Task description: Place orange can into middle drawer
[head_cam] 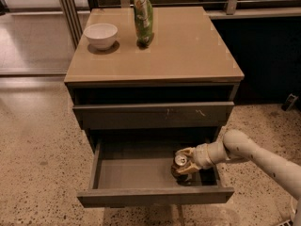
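The orange can [179, 165] stands upright inside the open middle drawer [131, 173], in its right half, with its silver top showing. My gripper [186, 160] reaches in from the right on a white arm, and its pale fingers [188, 169] are closed around the can's upper part. The can's base is at or near the drawer floor; I cannot tell whether it touches. The drawer is pulled out towards the camera, and its plain front [155, 197] faces me.
A cabinet with a tan top [155, 46] holds a white bowl [100, 34] and a tall green snack bag [143, 15]. Above the open drawer is a shut drawer front [153, 114] with small pale scratches. Speckled floor lies around the cabinet; railing stands behind it.
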`<action>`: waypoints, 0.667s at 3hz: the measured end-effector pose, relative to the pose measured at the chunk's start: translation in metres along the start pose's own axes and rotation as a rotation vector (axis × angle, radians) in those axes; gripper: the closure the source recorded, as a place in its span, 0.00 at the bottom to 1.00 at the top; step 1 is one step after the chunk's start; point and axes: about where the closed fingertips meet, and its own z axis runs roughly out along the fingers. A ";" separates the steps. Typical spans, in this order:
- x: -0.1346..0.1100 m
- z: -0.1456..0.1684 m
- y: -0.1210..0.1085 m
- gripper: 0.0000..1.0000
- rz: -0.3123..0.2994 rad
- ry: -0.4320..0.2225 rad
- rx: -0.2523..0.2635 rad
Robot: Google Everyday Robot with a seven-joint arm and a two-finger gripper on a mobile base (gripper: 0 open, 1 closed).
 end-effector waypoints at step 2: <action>0.005 0.010 -0.002 0.82 0.024 0.002 -0.023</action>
